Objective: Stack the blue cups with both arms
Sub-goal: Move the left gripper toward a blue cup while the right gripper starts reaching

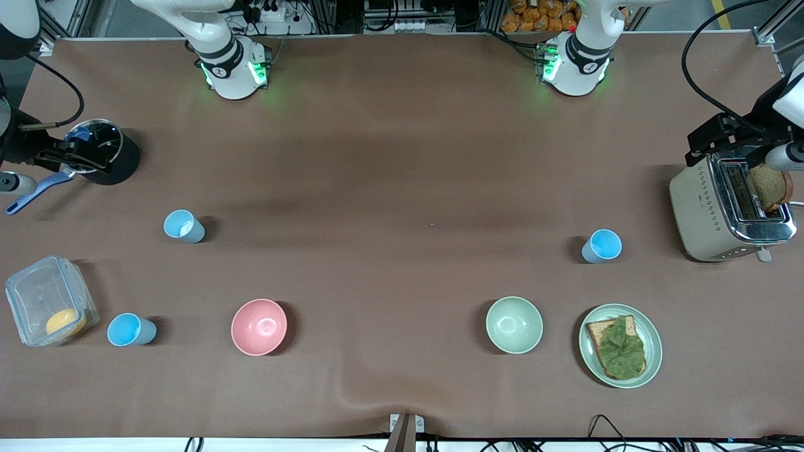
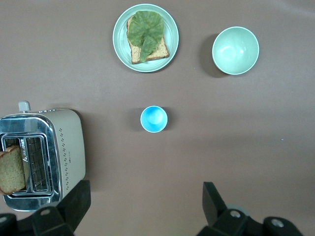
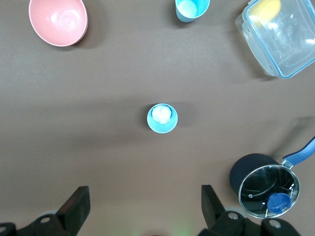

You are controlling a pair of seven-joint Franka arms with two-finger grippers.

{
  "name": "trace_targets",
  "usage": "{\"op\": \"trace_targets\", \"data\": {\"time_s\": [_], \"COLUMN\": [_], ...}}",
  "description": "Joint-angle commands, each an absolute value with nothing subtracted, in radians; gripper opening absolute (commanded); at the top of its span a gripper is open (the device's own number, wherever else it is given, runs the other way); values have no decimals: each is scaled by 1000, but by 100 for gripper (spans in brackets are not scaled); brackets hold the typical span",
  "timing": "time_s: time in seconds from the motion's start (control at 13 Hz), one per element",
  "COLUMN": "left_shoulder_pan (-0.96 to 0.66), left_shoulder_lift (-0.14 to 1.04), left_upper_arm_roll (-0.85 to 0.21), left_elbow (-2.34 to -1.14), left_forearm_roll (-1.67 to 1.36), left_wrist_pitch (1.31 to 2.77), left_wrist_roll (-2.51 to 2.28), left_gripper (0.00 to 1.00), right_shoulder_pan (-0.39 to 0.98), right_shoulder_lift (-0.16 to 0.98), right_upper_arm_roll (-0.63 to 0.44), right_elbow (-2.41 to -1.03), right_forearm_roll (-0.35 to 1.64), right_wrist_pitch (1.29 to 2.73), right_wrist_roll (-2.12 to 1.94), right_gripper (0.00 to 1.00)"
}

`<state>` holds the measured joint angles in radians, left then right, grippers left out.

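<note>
Left gripper [image 2: 142, 209] spread wide above cup [image 2: 154, 119]; right gripper [image 3: 142, 209] likewise above whitish cup [image 3: 162, 118].

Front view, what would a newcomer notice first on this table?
Three blue cups stand apart: one and another toward the right arm's end, the third beside the toaster. A pink bowl and a pale green bowl sit nearer the camera.

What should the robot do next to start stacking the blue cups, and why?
Probably lower the left gripper onto the blue cup right below it. That gripper is open and high above the table, and the cup stands upright and alone. The right gripper, also open, hangs above another cup, so it could drop too.
</note>
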<state>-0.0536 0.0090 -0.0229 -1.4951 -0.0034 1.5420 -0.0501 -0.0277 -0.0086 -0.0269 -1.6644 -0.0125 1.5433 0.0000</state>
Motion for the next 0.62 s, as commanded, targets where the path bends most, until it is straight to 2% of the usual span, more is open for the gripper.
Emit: {"op": "trace_targets", "data": {"time_s": [0.0,0.54], "left_shoulder_pan": [-61,-45], "left_shoulder_lift": [-9,53], "left_upper_arm_roll": [-15,-17], "left_elbow": [-1503,-1514], "left_forearm_roll": [-12,-14], "left_wrist_pitch": [1549,1551], "left_wrist_roll": [-75,-57], "left_gripper": [100,100], "right_shoulder_pan": [-14,-17], "right_shoulder_lift": [-34,-32], "right_upper_arm_roll": [-35,-37], "right_elbow": [-1678,-1678], "right_forearm_roll": [-3,-5], "right_wrist_pitch": [1539,1529], "right_wrist_roll": [18,17], "right_gripper": [100,100]}}
